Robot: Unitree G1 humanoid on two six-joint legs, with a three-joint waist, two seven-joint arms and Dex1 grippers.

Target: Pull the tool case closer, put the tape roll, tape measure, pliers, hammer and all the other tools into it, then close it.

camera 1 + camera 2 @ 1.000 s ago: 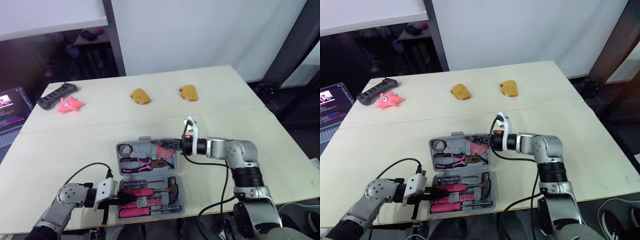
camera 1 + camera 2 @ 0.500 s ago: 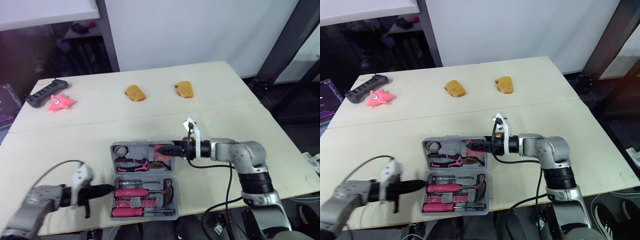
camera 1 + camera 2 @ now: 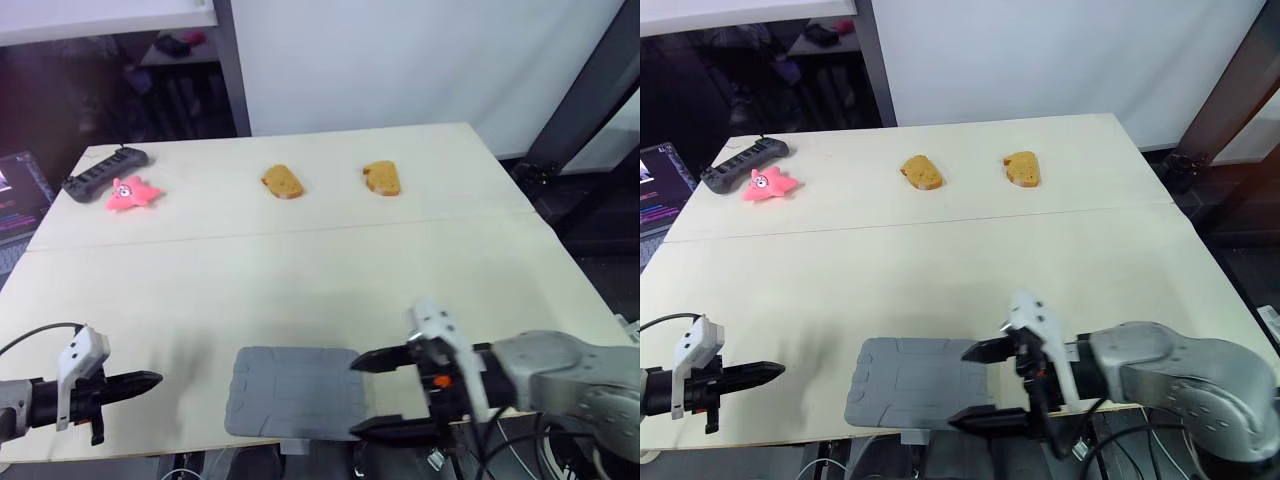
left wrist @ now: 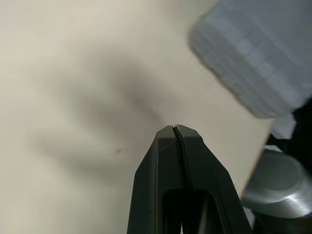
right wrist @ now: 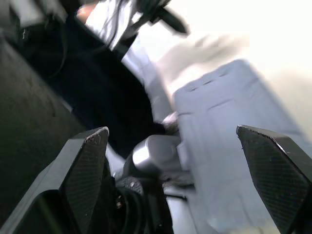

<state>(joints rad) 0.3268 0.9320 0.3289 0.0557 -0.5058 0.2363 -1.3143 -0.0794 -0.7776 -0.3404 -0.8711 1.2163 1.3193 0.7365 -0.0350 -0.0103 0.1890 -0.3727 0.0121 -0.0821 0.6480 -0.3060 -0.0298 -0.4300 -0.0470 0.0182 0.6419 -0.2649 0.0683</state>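
We take this for a robotics lab or test room. A bare plywood bench (image 3: pixel 940 260) stands before a white partition (image 3: pixel 1040 60). Well beyond the left gripper (image 3: pixel 775 371) we see a lit laptop (image 3: pixel 658 185), a power strip (image 3: pixel 745 160), a pink toy star (image 3: pixel 766 185) and two bread-like pieces (image 3: pixel 921 172).
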